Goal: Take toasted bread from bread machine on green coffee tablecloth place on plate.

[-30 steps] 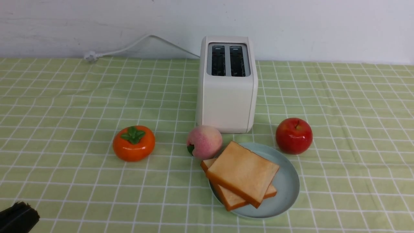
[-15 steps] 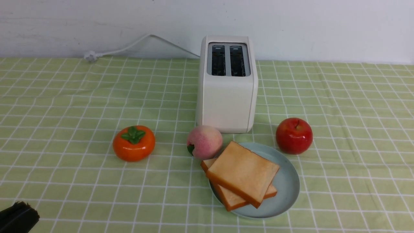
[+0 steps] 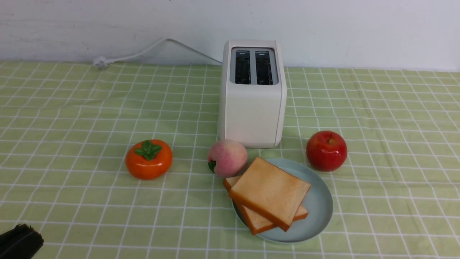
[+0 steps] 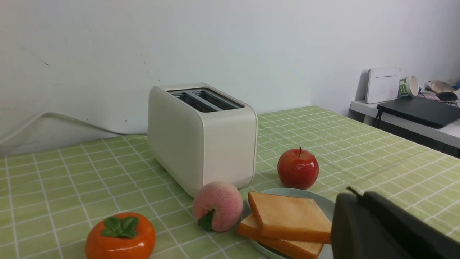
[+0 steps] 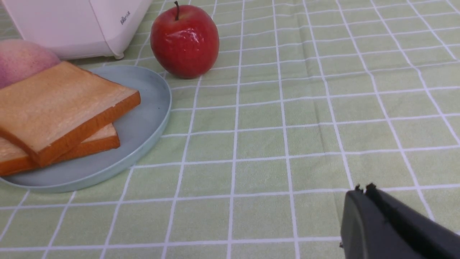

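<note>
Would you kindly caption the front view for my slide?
Two golden toast slices overlap on a round light-blue plate before a boxy white two-slot toaster.

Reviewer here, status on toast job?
Both tools shut, empty. Two golden square bread slices stacked on round blue plate. Nothing blocking.

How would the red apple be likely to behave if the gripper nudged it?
The apple would probably roll, being round and resting on flat cloth. Its glossy skin looks somewhat slippery, and it might bump the nearby plate.
</note>
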Action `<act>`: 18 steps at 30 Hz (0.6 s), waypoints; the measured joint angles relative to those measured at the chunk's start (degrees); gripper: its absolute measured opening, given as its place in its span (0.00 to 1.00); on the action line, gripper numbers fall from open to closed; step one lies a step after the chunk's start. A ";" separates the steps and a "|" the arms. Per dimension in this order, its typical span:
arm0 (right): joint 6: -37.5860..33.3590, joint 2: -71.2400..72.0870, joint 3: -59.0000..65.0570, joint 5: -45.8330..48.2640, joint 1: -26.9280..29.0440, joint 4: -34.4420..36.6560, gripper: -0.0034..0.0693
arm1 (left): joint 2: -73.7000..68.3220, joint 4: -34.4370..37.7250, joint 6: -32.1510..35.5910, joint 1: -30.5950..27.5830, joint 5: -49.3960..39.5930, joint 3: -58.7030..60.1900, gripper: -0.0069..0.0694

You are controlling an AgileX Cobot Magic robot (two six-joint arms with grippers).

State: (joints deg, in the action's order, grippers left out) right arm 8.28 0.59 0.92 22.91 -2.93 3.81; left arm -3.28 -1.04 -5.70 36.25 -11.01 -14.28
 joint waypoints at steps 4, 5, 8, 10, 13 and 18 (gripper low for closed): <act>0.00 0.00 0.00 0.00 0.00 0.00 0.02 | 0.12 -1.39 0.00 -0.18 0.07 0.37 0.10; -0.05 0.00 0.00 0.00 0.00 0.00 0.02 | 0.28 -1.38 0.00 -0.82 0.23 0.82 0.09; -0.04 0.00 0.00 0.05 0.00 0.00 0.02 | 0.56 -0.64 -0.05 -5.56 0.72 2.64 0.07; -0.04 0.00 0.00 0.05 0.00 0.05 0.02 | 0.56 1.04 -0.23 -10.15 1.23 4.23 0.07; -0.04 0.00 0.00 0.05 0.00 0.11 0.02 | 0.68 6.10 -0.48 -19.85 2.33 7.13 0.07; -0.04 0.00 0.00 0.05 0.00 0.05 0.02 | 2.58 9.66 -0.48 -31.75 3.65 13.61 0.07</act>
State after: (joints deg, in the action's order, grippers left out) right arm 8.24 0.59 0.92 22.97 -2.93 3.86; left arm -0.71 8.61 -6.18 4.49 -7.36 -0.67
